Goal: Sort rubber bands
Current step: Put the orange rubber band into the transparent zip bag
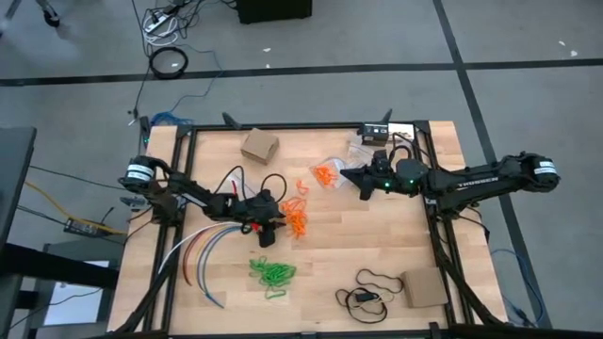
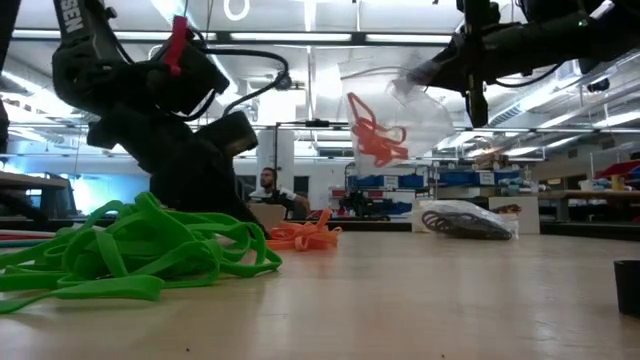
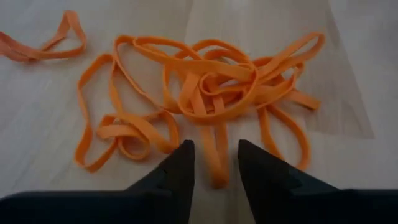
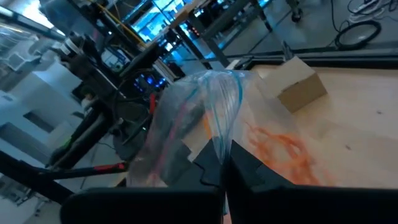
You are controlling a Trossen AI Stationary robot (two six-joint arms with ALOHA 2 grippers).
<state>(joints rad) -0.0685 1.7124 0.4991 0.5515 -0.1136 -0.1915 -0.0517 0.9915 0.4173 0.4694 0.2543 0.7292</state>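
Left gripper (image 3: pixel 213 163) is low over the wooden table (image 1: pixel 377 245), at the edge of the orange rubber bands (image 3: pixel 211 93). Its jaws stand partly open, with one orange loop running down into the gap between the two fingers (image 3: pixel 180 171). The loop lies flat on the wood; whether either finger touches it cannot be told. The rest of the orange heap spreads just ahead of the fingertips, and one stray orange band (image 3: pixel 46 43) lies apart to the side.

Right gripper (image 4: pixel 222 167) is raised clear of the table. Its jaws are fully closed, pinching the top edge of a clear plastic bag (image 4: pixel 186 118). The bag hangs below the jaws, with several orange bands (image 2: pixel 375 132) inside it.

Green rubber bands (image 1: pixel 271 273) form a separate heap on the table, on the near side of the left gripper, well apart from its jaws. A cardboard box (image 1: pixel 259 146) sits toward the far edge, and a bundle of long coloured cables (image 1: pixel 203 247) lies beside the left arm.
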